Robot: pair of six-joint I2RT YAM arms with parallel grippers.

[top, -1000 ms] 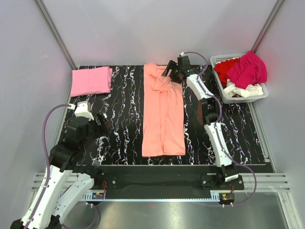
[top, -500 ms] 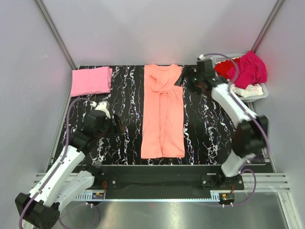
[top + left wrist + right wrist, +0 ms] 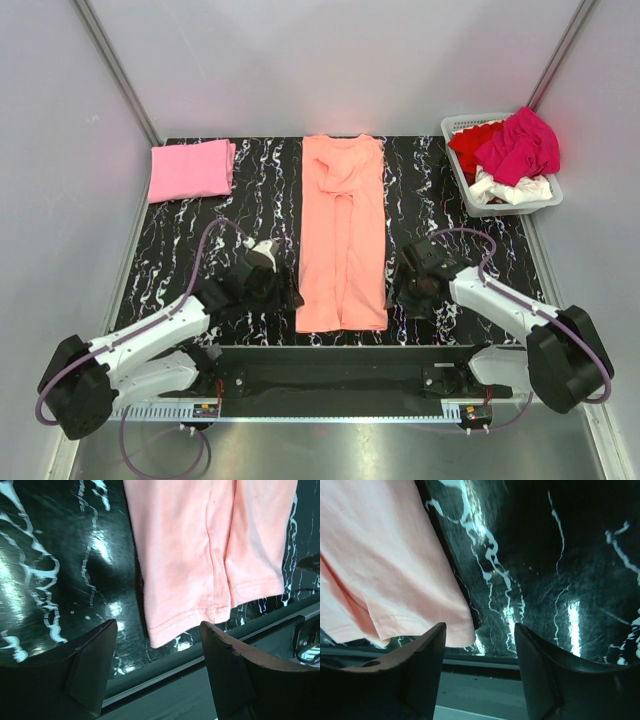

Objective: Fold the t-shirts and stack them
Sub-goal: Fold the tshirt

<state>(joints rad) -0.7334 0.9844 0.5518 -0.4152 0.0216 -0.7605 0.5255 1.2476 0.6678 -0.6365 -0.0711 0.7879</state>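
Observation:
A salmon-orange t-shirt (image 3: 343, 230) lies folded into a long strip down the middle of the black marbled table, collar at the far end. Its hem shows in the left wrist view (image 3: 200, 555) and in the right wrist view (image 3: 385, 570). My left gripper (image 3: 283, 297) is open and empty just left of the hem's near left corner; in its own view (image 3: 159, 665) the corner lies between the fingers. My right gripper (image 3: 398, 293) is open and empty just right of the near right corner (image 3: 479, 657). A folded light pink t-shirt (image 3: 190, 169) lies at the far left.
A white slatted basket (image 3: 466, 170) at the far right holds crumpled magenta (image 3: 520, 143), red (image 3: 468, 148) and white (image 3: 510, 188) shirts. The table's near edge and metal rail (image 3: 340, 352) run just below both grippers.
Both grippers have swept to the near end of the salmon shirt: the right one came down from the collar, the left one moved right from the table's left side. The shirt is still bunched at the collar.

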